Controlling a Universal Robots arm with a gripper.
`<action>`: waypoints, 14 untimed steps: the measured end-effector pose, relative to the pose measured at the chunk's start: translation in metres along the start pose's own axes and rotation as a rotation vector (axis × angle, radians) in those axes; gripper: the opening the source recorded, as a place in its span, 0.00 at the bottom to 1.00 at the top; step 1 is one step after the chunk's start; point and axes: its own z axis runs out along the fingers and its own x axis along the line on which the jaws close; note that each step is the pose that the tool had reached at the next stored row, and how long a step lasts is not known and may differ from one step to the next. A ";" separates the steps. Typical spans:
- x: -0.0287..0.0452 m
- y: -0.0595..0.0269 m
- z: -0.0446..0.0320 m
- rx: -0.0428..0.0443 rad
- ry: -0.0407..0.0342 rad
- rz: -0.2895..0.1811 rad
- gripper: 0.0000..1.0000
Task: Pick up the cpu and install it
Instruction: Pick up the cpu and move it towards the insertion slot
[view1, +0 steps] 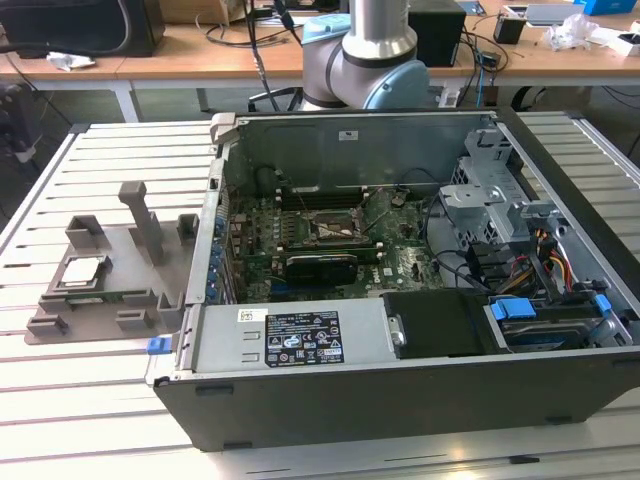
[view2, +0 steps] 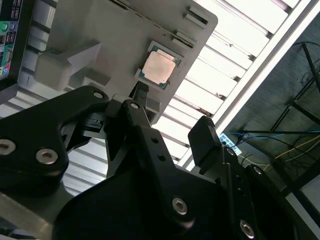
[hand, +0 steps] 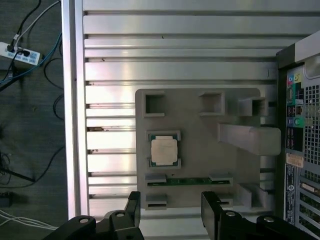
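The robot's black claw (hand: 172, 214) hangs partly open and empty above the grey plastic tray (hand: 200, 125), its two fingers (hand: 216, 212) apart with nothing between them. In the second wrist view, the claw (view2: 170, 112) is well apart from the cpu (view2: 159, 69), which sits ahead of its fingertips. The cpu (hand: 164, 150), a small square chip with a silver-grey lid, lies flat in its own square pocket of the tray, not yet picked up. Between the claw and the chip, a thin green strip of circuit board (hand: 189, 181) rests in a slot along the tray's near edge. Beyond the chip, the tray (view2: 100, 25) carries empty square pockets and a raised grey block. The tray rests on a slatted metal desk (hand: 175, 65). To one side of the claw stands an open computer case (hand: 300, 150), just beside the tray. The exterior view shows the cpu (view1: 82, 270) in the tray (view1: 120, 290) on the desk (view1: 100, 400), with the case (view1: 400, 380) lying lid-off beside it and the black-framed socket (view1: 335, 228) on its green board. The arm (view1: 375, 50) rises behind the case.
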 end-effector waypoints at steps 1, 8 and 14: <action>0.0000 0.0004 0.0006 0.0001 0.0001 0.000 0.60; 0.0002 0.0034 0.0055 0.0001 0.0001 0.000 0.60; 0.0004 0.0059 0.0099 0.0011 0.0000 0.000 0.60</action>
